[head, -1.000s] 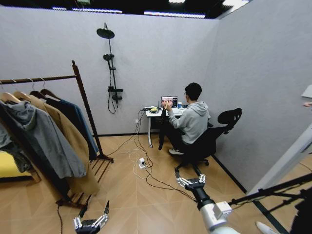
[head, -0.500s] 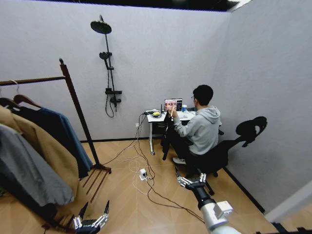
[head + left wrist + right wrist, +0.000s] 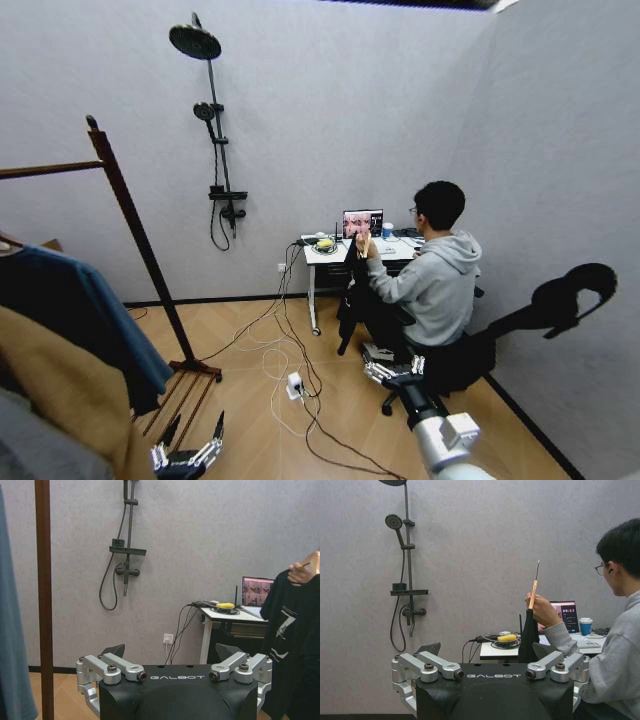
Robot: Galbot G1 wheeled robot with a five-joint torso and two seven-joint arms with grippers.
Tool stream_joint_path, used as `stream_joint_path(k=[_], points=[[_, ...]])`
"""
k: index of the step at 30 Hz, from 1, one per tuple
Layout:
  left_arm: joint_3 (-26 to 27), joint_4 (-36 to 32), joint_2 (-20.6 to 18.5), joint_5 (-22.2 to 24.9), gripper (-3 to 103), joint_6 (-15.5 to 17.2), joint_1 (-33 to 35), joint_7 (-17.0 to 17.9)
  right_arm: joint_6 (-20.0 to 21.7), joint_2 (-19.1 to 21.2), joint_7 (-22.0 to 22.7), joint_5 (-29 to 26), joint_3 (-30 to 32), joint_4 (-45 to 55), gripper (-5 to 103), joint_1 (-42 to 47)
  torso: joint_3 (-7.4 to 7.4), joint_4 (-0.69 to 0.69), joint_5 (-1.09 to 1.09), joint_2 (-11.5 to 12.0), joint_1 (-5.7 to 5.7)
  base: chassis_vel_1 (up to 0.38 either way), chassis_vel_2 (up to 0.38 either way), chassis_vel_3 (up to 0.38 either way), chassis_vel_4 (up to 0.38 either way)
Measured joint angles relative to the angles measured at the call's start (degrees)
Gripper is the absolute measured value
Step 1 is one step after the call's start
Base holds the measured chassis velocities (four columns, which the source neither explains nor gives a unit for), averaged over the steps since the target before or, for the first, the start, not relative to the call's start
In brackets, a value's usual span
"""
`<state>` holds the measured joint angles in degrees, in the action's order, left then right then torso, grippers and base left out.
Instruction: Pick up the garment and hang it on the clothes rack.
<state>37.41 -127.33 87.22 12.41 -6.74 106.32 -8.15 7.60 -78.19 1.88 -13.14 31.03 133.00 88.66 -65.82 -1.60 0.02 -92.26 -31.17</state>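
My head camera has moved forward since a second ago, leaving the clothes rack (image 3: 130, 235) left of both released claws, left claw (image 3: 187, 455) and right claw (image 3: 393, 372), with the garment (image 3: 528, 637) held up by the seated person's hand (image 3: 540, 611) ahead of the right claw.

Your head view looks forward and down across the room from well back, with the rack (image 3: 140, 250) at its left, the shower (image 3: 205, 130) on the far wall and the desk (image 3: 345, 250) beyond. Each wrist view sits just behind its own gripper, left (image 3: 175, 672) and right (image 3: 490, 667), facing that wall level. All three views share the shower and desk; the left wrist also shares the rack post.
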Motion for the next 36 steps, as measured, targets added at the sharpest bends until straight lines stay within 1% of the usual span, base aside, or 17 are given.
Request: stream_joint_path(k=[1, 3, 6, 7, 10, 11, 15, 17, 18, 20, 22, 25, 26, 28, 29, 31, 36], points=[[0.0, 0.0, 0.0, 0.0, 100, 0.0, 0.0, 0.0, -0.1, 0.0, 0.0, 0.0, 0.0, 0.0, 100, 0.0, 0.01, -0.03, -0.04, 0.0, 0.01, -0.329, 0.32, 0.303, -0.324], [0.0, 0.0, 0.0, 0.0, 100, 0.0, 0.0, 0.0, -0.1, 0.0, 0.0, 0.0, 0.0, 0.0, 100, 0.1, 0.02, -0.03, -0.01, 0.0, 0.04, -0.319, 0.315, 0.331, -0.32], [0.0, 0.0, 0.0, 0.0, 100, 0.0, 0.0, 0.0, -0.1, 0.0, -0.1, 0.0, -0.1, 0.0, 100, 0.2, 0.0, 0.0, 0.0, 0.0, 0.0, -0.301, 0.302, 0.297, -0.303], [0.0, 0.0, 0.0, 0.0, 100, 0.0, 0.0, 0.0, -0.1, 0.0, -0.1, 0.1, -0.1, 0.0, 100, 0.2, 0.01, -0.03, -0.04, 0.0, 0.01, -0.313, 0.313, 0.296, -0.323], [0.0, 0.0, 0.0, 0.0, 100, 0.0, 0.0, 0.0, 0.0, 0.1, -0.5, -0.3, 0.0, -0.2, 100, -0.2, 0.02, -0.02, 0.04, 0.0, 0.02, -0.31, 0.307, 0.318, -0.323], [0.0, 0.0, 0.0, 0.0, 100, 0.0, 0.0, 0.0, 0.1, 0.4, -0.6, -0.5, 0.3, -0.5, 100, -0.6, 0.0, -0.01, -0.04, 0.0, -0.04, -0.251, 0.27, 0.268, -0.233], [0.0, 0.0, 0.0, 0.0, 100, 0.0, 0.0, 0.0, 0.5, 1.0, -0.6, -1.3, 1.3, -1.3, 100, -1.9, 0.0, -0.04, -0.02, 0.0, -0.04, -0.26, 0.243, 0.189, -0.211], [0.0, 0.0, 0.0, 0.0, 100, 0.0, 0.0, 0.0, 1.6, 2.2, 0.1, -3.5, 2.6, -2.0, 100, -4.2, -0.01, -0.03, -0.01, 0.0, -0.06, -0.096, 0.122, 0.061, -0.116], [0.0, 0.0, 0.0, 0.0, 100, 0.0, 0.0, 0.0, 2.9, 3.4, 0.6, -5.7, 3.7, -2.4, 100, -6.2, -0.01, 0.02, -0.02, 0.0, -0.03, 0.0, 0.0, 0.0, 0.0], [0.0, 0.0, 0.0, 0.0, 100, 0.0, 0.0, 0.0, 3.4, 4.0, 0.9, -6.6, 4.0, -2.6, 100, -7.2, 0.0, 0.03, -0.01, 0.0, 0.0, 0.0, 0.0, 0.0, 0.0], [0.0, 0.0, 0.0, 0.0, 100, 0.0, 0.0, 0.0, 4.2, 5.3, 1.5, -8.2, 4.6, -3.2, 100, -9.1, 0.02, -0.02, 0.0, 0.0, 0.06, 0.031, -0.037, 0.022, 0.05], [0.0, 0.0, 0.0, 0.0, 100, 0.0, 0.0, 0.0, 6.1, 9.8, 4.0, -13.0, 5.5, -6.0, 100, -14.8, 0.03, -0.03, 0.0, 0.0, 0.09, 0.055, -0.092, -0.074, 0.045], [0.0, 0.0, 0.0, 0.0, 100, 0.0, 0.0, 0.0, 6.1, 9.8, 4.0, -13.0, 5.5, -6.0, 100, -14.8, 0.03, -0.03, 0.0, 0.0, 0.09, 0.068, -0.08, -0.084, 0.024], [0.0, 0.0, 0.0, 0.0, 100, 0.0, 0.0, 0.0, 7.0, 13.5, 5.1, -15.6, 6.7, -8.8, 100, -18.2, 0.03, -0.02, -0.01, 0.0, 0.09, 0.011, -0.014, -0.033, 0.011], [0.0, 0.0, 0.0, 0.0, 100, 0.0, 0.0, 0.0, 7.0, 13.5, 5.1, -15.6, 6.7, -8.8, 100, -18.2, 0.03, -0.02, -0.01, 0.0, 0.09, 0.0, 0.0, 0.0, 0.0], [0.0, 0.0, 0.0, 0.0, 100, 0.0, 0.0, 0.0, 7.7, 16.7, 5.4, -17.0, 7.5, -11.7, 100, -21.0, 0.02, -0.02, -0.01, 0.0, 0.04, 0.0, 0.0, 0.0, 0.0], [0.0, 0.0, 0.0, 0.0, 100, 0.0, 0.0, 0.0, 8.1, 19.5, 6.1, -18.4, 6.9, -16.6, 100, -25.5, 0.01, -0.03, -0.01, 0.0, 0.0, 0.0, 0.0, 0.0, 0.0]])
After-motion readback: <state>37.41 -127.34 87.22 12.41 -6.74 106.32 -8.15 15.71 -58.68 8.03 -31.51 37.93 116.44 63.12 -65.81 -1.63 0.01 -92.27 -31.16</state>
